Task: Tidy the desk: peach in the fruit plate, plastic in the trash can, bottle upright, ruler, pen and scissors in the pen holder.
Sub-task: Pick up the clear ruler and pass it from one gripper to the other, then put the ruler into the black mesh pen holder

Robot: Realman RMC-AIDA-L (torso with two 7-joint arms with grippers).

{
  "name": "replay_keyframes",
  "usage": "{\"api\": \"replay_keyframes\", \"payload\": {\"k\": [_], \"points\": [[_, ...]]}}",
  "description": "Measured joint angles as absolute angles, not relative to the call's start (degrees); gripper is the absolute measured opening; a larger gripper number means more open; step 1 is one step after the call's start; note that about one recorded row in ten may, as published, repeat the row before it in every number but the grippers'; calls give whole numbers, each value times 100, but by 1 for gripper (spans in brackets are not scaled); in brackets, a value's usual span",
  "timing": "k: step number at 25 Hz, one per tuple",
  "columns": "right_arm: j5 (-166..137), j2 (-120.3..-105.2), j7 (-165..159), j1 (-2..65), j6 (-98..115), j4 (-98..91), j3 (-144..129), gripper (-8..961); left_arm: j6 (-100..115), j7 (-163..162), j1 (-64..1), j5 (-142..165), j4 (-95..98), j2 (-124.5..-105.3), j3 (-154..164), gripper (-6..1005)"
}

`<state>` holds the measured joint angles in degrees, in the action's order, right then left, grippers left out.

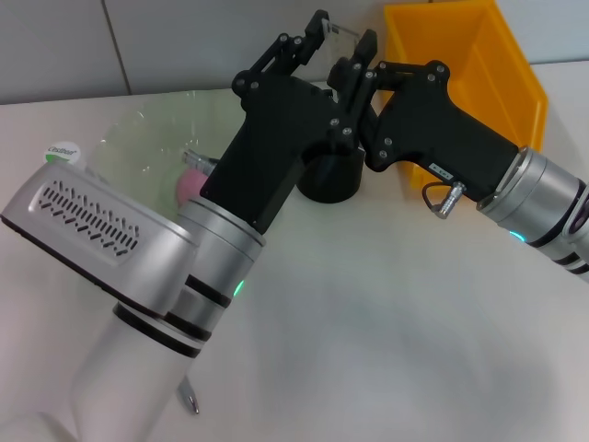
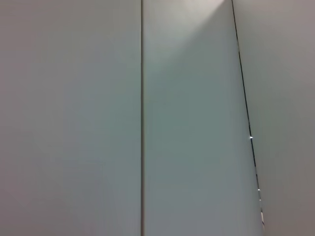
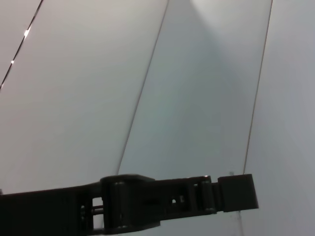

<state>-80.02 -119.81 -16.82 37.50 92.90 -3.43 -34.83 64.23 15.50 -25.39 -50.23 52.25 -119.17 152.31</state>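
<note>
- Black pen holder (image 1: 329, 177) sits right under both claws, the left gripper (image 1: 308, 41) and the right gripper (image 1: 359, 55).
- Something thin and clear (image 1: 339, 29), maybe the ruler, shows between them.
- The left claw is partly apart; I cannot tell if the right claw is apart or together.
- To do it well, I think: point it straight down over the cup, lower slowly, then let go.

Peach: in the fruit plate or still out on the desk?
In. The pink peach sits inside the clear fruit plate, partly hidden behind the left arm.
</note>
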Motion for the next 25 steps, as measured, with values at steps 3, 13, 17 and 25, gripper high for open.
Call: {"api": "replay_keyframes", "payload": {"k": [3, 13, 17, 25], "points": [[-7995, -11979, -1684, 3752, 9285, -343, -3487, 19, 6410, 1525, -2589, -5003, 5221, -11917, 15231, 396], [-7995, -11965, -1743, 3747, 9247, -380, -3489, 10, 6397, 1507, -2619, -4978, 5221, -11919, 15232, 558], [-7995, -11961, -1746, 3726, 9265, -385, -3467, 11, 6418, 1493, -2597, -4973, 5231, -11918, 15234, 676], [-7675, -11968, -1851, 3815, 8951, -352, -3134, 10, 6302, 298, -2298, -3954, 5222, -11838, 15000, 775]]}}
